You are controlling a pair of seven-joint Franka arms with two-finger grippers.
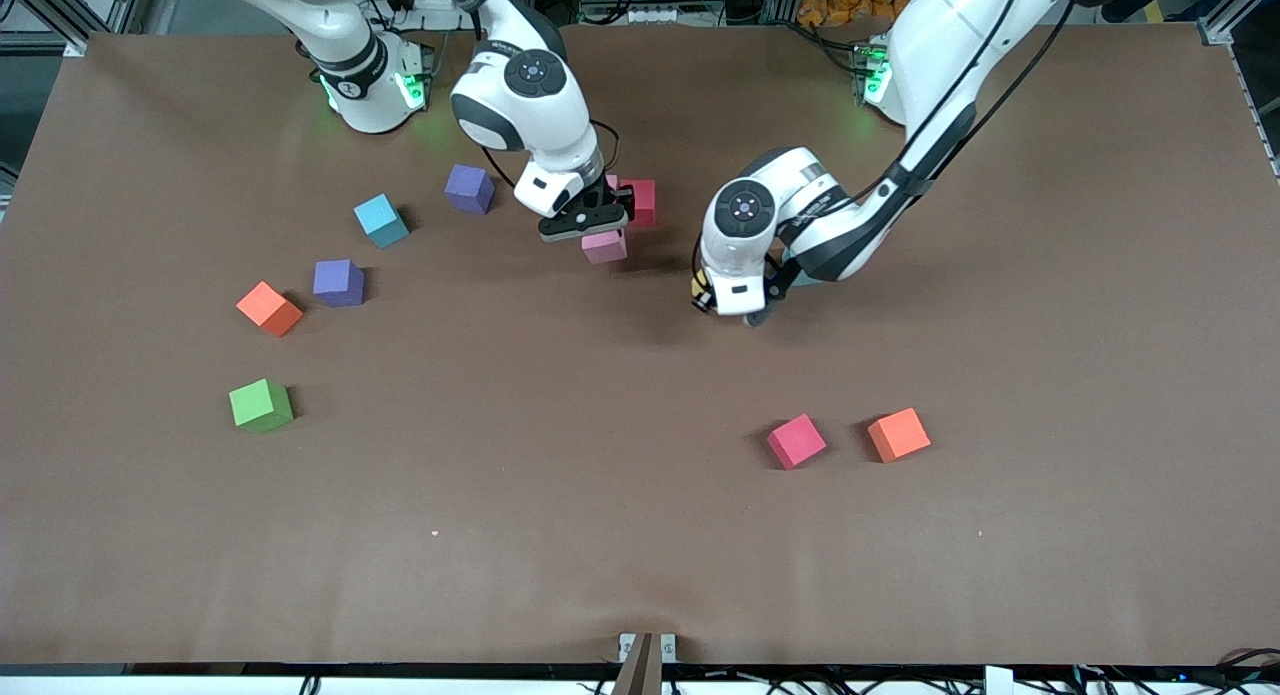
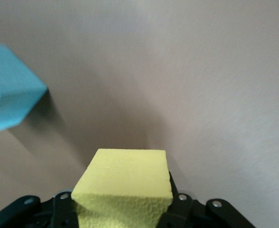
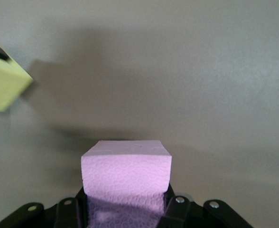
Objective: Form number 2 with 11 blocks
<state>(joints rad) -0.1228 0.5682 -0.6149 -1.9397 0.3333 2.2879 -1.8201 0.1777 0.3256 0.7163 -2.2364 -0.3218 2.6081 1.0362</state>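
- While no digit shape shows on the table (image 1: 640, 535) yet, the task is judged to be at an early stage: no row of the number 2 is laid.
- Low in the frame, toward the left arm's end, a magenta block (image 1: 796, 441) and an orange block (image 1: 899, 434) lie loose, near each other but apart.
- Toward the right arm's end, a green block (image 1: 261, 405), a second orange block (image 1: 269, 308), a purple block (image 1: 339, 282), a cyan block (image 1: 381, 220) and a second purple block (image 1: 469, 188) lie scattered, each turned at its own angle.
- Mid-frame, the left gripper (image 1: 722, 310) is just off the table with its jaws clamped around a yellow block (image 2: 123, 183); another cyan block (image 2: 11, 95) lies near it.
- Upper middle of the frame, the right gripper (image 1: 603, 237) is clenched on a pale pink block (image 3: 126, 173), well above the table beside a red block (image 1: 638, 201) — probably the seed of the figure.
- Remaining work, as judged: nearly all eleven placements.
- Orientation: the digit's long axis cannot be told yet; only the red block gives a hint — its edges run roughly square with the table edges.
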